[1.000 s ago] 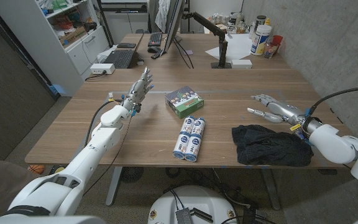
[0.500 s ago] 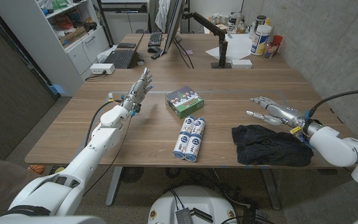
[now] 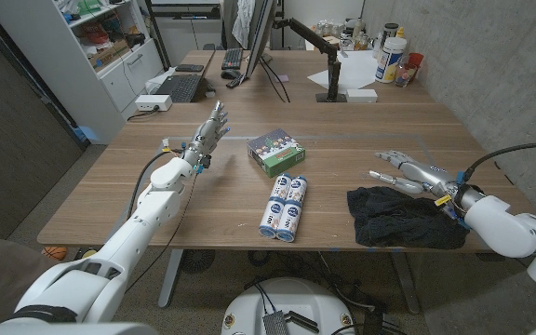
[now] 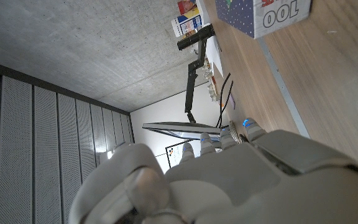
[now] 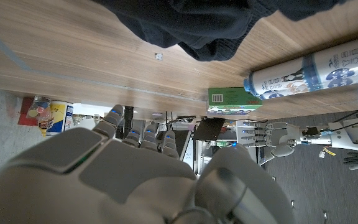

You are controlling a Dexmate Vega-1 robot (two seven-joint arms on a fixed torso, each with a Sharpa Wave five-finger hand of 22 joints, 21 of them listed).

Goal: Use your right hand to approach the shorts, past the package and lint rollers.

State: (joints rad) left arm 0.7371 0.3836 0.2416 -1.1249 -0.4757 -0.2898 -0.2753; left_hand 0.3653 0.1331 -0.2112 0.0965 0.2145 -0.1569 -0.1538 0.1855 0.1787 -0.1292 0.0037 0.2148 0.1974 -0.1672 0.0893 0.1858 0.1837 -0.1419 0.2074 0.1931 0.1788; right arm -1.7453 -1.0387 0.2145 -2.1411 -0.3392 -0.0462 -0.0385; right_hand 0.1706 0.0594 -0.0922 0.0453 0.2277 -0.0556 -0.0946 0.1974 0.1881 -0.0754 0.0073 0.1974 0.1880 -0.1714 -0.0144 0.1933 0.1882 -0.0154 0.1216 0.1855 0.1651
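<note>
Poised just beyond the far edge of the dark shorts (image 3: 406, 220), the robot's right hand (image 3: 408, 171) hovers over the wooden table (image 3: 110, 200) with fingers spread and nothing in its grasp. The shorts lie crumpled at the near right of the table, well to the right of the pair of lint rollers (image 3: 285, 207) lying side by side near the middle, with the green package (image 3: 276, 151) just beyond them. From the right wrist view, the bunched fabric of the shorts (image 5: 210, 25) shows close ahead of the right hand (image 5: 135, 180), the lint rollers (image 5: 316, 68) and the package (image 5: 232, 98) further off.

By these pictures the hand looks already clear of both obstacles, but the approach is not yet complete. Doing it well would mean drawing the hand back toward the near edge and lowering it over the middle of the cloth, fingers kept apart, without dragging the fabric or snagging the cable (image 3: 505, 149) trailing from the forearm.

Across the table, the left hand (image 3: 210, 128) stands raised at the far left, fingers extended and holding nothing.
</note>
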